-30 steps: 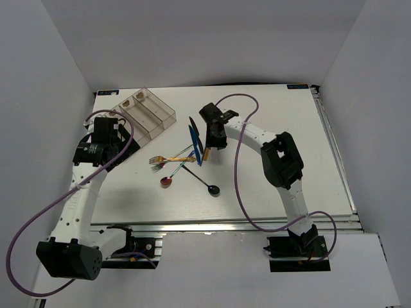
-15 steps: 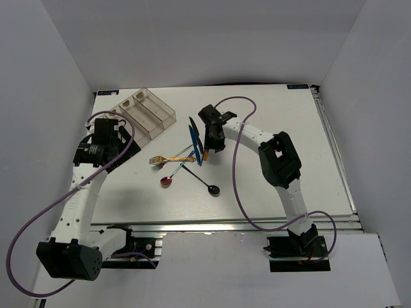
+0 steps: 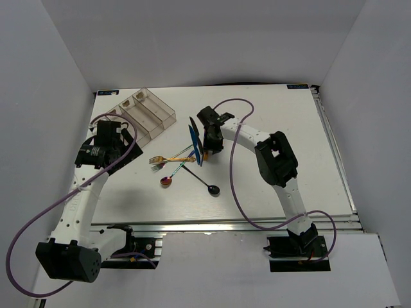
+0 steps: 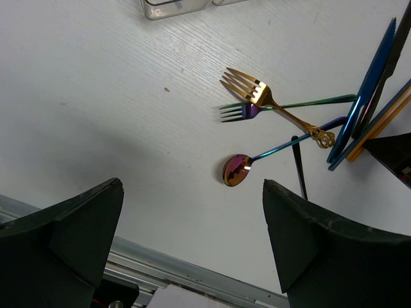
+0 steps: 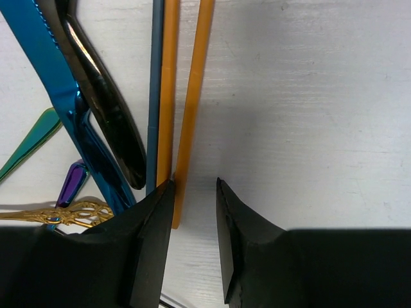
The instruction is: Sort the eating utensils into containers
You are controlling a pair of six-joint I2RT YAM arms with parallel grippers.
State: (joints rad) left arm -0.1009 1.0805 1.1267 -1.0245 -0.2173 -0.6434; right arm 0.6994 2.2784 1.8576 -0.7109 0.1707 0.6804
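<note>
The gold fork (image 4: 260, 96) is lying near the middle of the white tabletop (image 3: 289, 141), with its tines pointing toward the left arm's side, and every other utensil is lying close around it. An iridescent fork (image 4: 308, 101) is crossing it just behind the tines. An iridescent spoon (image 4: 237, 170) is lying just on the arm-base side of the gold fork. A black spoon (image 3: 212, 188) is lying a little further that way, beyond the fork's handle end. At that handle end a blue knife (image 5: 58, 83), a black knife (image 5: 106, 102), a dark chopstick (image 5: 157, 77) and two tan chopsticks (image 5: 192, 96) are lying side by side in one bundle. The right gripper (image 5: 194, 186) is sitting low over this bundle. Its jaws are standing apart around the end of the outer tan chopstick, which is lying close against one finger and is not being clamped. The left gripper (image 4: 191, 192) is hovering on the tine side of the gold fork, its jaws spread wide and holding nothing. The clear organiser tray (image 3: 168, 110) is standing at an angle beyond the fork's tines, well apart from it, and all the cutlery is lying outside it.
</note>
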